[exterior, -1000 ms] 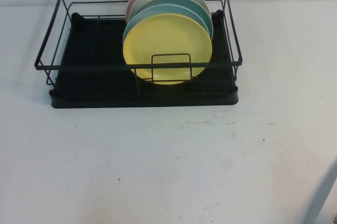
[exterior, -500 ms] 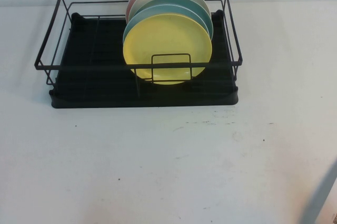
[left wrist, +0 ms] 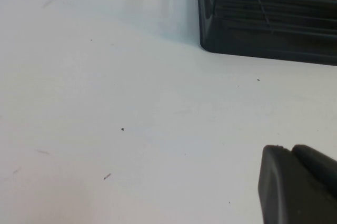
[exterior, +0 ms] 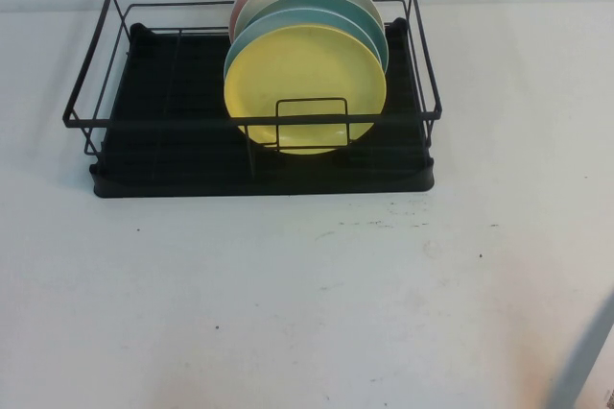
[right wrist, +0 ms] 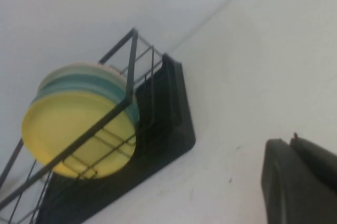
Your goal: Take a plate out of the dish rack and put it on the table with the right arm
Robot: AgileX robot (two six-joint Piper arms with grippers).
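We have yet to start: the yellow plate [exterior: 305,87] stands in the dish rack [exterior: 106,135], our right gripper [right wrist: 300,182] clenched empty over the table [exterior: 307,303], left gripper [left wrist: 297,184] parked, fingers shut on nothing.

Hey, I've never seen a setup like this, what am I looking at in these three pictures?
A two-armed robot at a white table. One camera looks down from above; the others ride on each wrist. A black wire dish rack holds plates on edge, the yellow plate in front, then light blue, teal and paler ones behind. The right gripper, shut and empty, sits near the table's right front corner. The left gripper hovers over bare table by the rack's corner. Nothing is held.
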